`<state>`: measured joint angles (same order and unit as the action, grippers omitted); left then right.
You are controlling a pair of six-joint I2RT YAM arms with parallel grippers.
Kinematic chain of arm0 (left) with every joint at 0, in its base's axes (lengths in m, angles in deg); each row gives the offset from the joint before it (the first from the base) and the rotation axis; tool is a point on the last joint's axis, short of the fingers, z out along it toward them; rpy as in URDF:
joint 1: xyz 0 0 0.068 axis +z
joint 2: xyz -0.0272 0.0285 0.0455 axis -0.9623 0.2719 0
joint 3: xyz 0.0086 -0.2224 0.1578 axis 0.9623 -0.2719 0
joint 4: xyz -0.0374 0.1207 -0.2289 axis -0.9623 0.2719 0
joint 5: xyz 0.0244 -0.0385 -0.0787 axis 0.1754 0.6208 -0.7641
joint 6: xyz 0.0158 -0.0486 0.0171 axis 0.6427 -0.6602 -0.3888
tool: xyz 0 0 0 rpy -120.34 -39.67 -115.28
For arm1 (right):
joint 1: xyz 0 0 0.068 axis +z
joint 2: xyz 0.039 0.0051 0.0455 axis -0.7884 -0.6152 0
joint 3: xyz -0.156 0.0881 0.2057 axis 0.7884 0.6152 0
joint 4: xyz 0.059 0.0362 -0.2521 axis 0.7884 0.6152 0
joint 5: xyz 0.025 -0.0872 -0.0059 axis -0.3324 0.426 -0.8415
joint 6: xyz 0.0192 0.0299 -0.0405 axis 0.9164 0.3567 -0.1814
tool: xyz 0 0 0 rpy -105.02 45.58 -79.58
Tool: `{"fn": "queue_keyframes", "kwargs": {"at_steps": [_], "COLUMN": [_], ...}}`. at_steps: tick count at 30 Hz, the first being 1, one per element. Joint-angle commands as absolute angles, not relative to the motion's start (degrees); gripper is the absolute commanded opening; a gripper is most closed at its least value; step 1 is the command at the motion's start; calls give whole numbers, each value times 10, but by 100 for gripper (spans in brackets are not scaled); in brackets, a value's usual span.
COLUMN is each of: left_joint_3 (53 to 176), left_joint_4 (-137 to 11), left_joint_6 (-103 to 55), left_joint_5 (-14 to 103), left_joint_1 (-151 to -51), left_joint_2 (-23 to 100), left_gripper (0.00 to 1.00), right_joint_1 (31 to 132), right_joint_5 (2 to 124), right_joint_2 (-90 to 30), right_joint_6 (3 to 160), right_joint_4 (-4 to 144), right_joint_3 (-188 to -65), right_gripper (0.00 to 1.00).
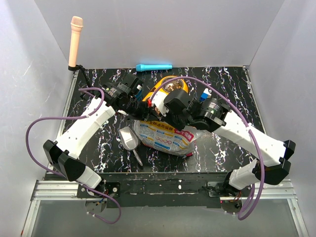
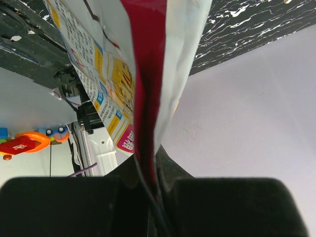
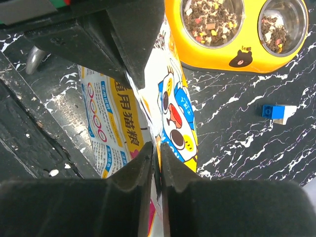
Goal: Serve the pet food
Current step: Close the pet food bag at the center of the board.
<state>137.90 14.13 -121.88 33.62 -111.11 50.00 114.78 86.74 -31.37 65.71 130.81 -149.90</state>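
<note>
At six o'clock of the yellow bowl [image 3: 207,61], the left gripper [image 2: 153,170] and right gripper [image 3: 157,150] each pinched the bag [image 1: 165,136]; uneven pulls could tear it, scattering pet food [image 3: 211,19].

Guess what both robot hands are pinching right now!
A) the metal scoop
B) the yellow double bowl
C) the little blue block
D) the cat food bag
D: in the wrist views, the left gripper and the right gripper each have their fingers closed on an edge of the cat food bag.
</note>
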Motion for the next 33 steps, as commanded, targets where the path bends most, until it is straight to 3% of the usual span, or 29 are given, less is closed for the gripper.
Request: {"fn": "queue_keyframes", "kwargs": {"at_steps": [1, 3, 6, 9, 11, 15, 20, 21, 22, 23, 25, 32, 33], "left_joint_3": [1388, 1387, 1388, 1389, 1388, 1406, 1400, 1403, 1407, 1413, 1418, 1409, 1409], "left_joint_4": [134, 127, 124, 130, 141, 176, 162, 163, 164, 168, 170, 170, 170], "left_joint_6": [-1244, -1248, -1251, -1249, -1244, -1220, -1221, -1221, -1219, -1219, -1216, -1219, -1219], "left_joint_5": [330, 327, 325, 330, 337, 349, 340, 339, 339, 339, 340, 343, 346], "left_joint_1": [-1110, -1110, -1110, -1106, -1098, -1075, -1063, -1063, -1063, -1063, -1063, -1063, -1063], "left_joint_2": [487, 487, 486, 483, 479, 479, 474, 477, 478, 480, 481, 472, 472], "left_gripper": [0, 0, 0, 0, 0, 0, 0, 0, 0, 0, 0, 0, 0], "right_joint_1": [1145, 1146, 1145, 1145, 1144, 1138, 1126, 1126, 1126, 1126, 1126, 1126, 1126], "right_joint_5": [852, 841, 835, 891, 933, 961, 866, 862, 859, 861, 869, 870, 871], "right_joint_2": [-328, -334, -349, -357, -342, -253, -210, -219, -231, -240, -261, -298, -305], "right_joint_6": [651, 653, 651, 654, 655, 656, 690, 692, 693, 692, 687, 669, 670], "right_joint_4": [1295, 1288, 1283, 1289, 1298, 1314, 1301, 1296, 1298, 1299, 1304, 1316, 1323], "right_joint_3": [-1514, -1521, -1531, -1532, -1514, -1405, -1387, -1391, -1402, -1412, -1431, -1483, -1493], "right_gripper": [21, 30, 30, 8, 1, 1, 1, 8, 20, 19, 3, 9, 2]}}
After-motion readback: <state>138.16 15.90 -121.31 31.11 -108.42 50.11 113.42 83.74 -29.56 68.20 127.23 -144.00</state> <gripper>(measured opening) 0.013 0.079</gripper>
